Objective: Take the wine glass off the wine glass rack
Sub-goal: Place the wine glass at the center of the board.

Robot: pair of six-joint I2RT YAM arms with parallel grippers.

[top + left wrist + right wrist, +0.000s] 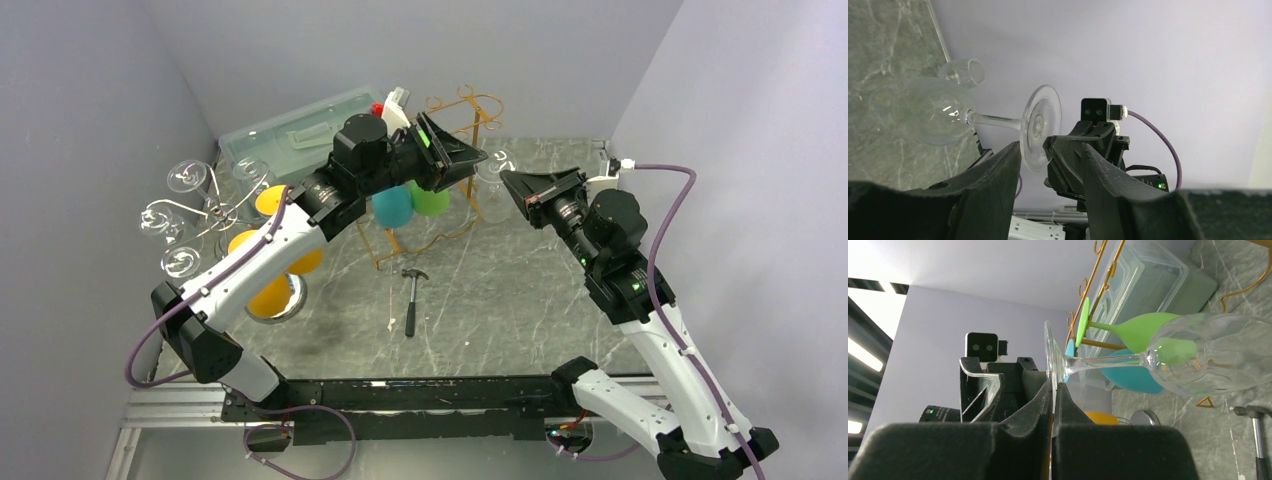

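Observation:
A clear wine glass (1208, 355) hangs upside down in the air, its stem upright. My right gripper (1053, 385) is shut on the rim of its round foot (1049, 355). In the left wrist view the same foot (1040, 127) is seen at a slant just above the gap of my left gripper (1050, 147), whose jaws are open with the right gripper's black fingers beyond them. From above, the glass (492, 175) hangs between both grippers, just right of the gold wire rack (470, 110). A green glass (1143, 330) and a teal glass (1133, 375) still hang on the rack.
A hammer (412, 298) lies on the marble table in front of the rack. A clear plastic bin (290, 130) sits at the back left. A second stand with clear glasses (190, 215) and yellow glasses (272, 290) is on the left.

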